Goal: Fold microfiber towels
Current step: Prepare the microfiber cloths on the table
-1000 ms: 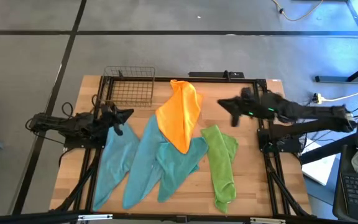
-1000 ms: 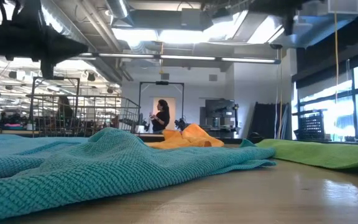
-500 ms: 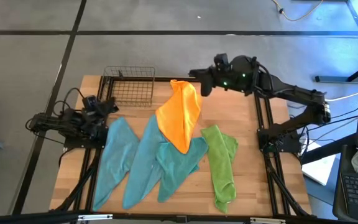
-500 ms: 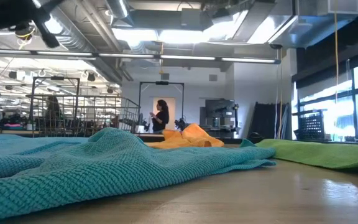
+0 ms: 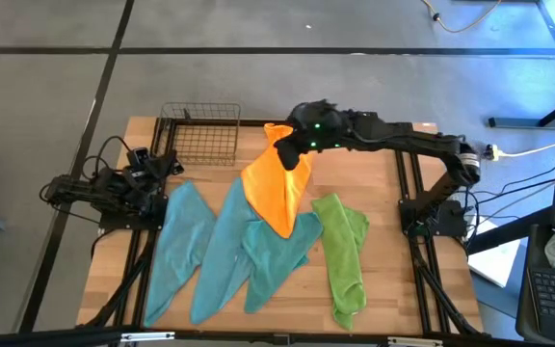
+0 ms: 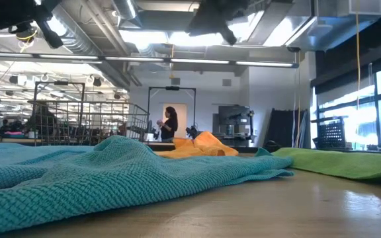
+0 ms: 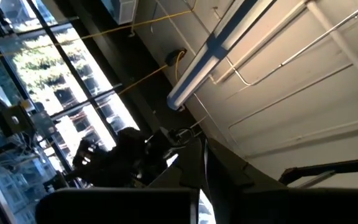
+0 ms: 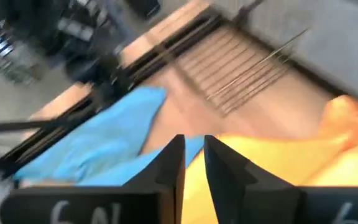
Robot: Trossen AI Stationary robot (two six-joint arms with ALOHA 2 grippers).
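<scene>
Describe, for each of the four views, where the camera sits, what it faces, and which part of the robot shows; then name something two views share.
High view: above the table, looking down at a slant; both arms show, the right gripper over the orange towel.
Low view: at tabletop height, looking across a teal towel into the room; arm parts hang overhead.
Left wrist view: on the left arm, tilted up at ceiling lights and windows; its housing edges the bottom.
Right wrist view: on the right arm, looking down past its fingers.
Shared: the wire basket appears in the high, low and right wrist views.
</scene>
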